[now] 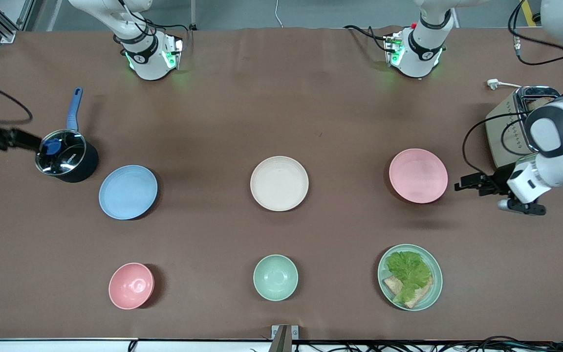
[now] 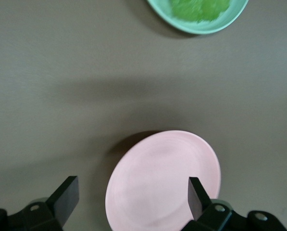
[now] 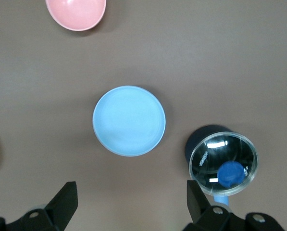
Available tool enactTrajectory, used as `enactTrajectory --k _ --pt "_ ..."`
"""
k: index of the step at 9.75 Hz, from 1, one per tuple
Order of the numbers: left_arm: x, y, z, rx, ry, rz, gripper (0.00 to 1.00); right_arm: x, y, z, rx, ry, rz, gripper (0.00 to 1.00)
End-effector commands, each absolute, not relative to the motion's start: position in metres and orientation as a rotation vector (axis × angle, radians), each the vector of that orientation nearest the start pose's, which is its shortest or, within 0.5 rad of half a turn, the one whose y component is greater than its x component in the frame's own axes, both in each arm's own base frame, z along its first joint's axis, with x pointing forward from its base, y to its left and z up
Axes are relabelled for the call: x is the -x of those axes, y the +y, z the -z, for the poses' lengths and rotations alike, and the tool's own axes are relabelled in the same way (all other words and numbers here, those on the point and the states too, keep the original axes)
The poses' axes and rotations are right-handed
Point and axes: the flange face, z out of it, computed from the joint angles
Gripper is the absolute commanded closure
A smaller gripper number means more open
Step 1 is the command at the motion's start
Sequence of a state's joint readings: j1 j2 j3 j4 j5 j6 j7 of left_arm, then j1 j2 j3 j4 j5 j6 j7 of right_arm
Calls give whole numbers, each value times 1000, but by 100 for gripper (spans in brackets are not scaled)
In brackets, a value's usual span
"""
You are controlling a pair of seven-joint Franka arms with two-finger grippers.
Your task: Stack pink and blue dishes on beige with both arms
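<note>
Left gripper: fingers spread wide, holding nothing, over the pink plate, a shallow matte disc lying flat toward the left arm's end of the table. Right gripper: likewise spread and bare, above the blue plate, flat beside a lidded pot. Visible only from the front: beige plate lying between pink and blue, well apart from both, unstacked.

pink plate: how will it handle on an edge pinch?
The pink plate looks stiff and probably light: thin, matte, shallow. Its low rim gives little to pinch, so it may tilt. The left gripper hangs open over it.
</note>
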State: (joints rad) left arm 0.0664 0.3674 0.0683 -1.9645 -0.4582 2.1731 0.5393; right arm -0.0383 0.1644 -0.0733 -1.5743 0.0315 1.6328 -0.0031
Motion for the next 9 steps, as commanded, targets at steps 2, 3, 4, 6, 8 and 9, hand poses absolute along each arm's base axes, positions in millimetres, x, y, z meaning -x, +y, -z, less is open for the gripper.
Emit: enactTrajectory --k 2,3,4,6,8,9 --pt "-583 60 -196 3498 262 -179 9 -608 -97 -421 3077 40 -214 0" --pt "-570 56 -177 3497 305 -242 28 -609 -107 -389 3062 33 -186 0" --pt "-561 58 -169 3487 324 -249 33 -608 -116 -351 3023 16 -169 0" --pt "-548 59 -160 3477 391 -257 81 -596 -134 -283 2935 -52 -114 0" --pt "-550 60 -169 3475 469 -234 100 -580 -147 -228 2881 -77 -50 0" --pt "-553 58 -190 3485 493 -214 100 -575 -149 -216 2861 -80 -28 2"
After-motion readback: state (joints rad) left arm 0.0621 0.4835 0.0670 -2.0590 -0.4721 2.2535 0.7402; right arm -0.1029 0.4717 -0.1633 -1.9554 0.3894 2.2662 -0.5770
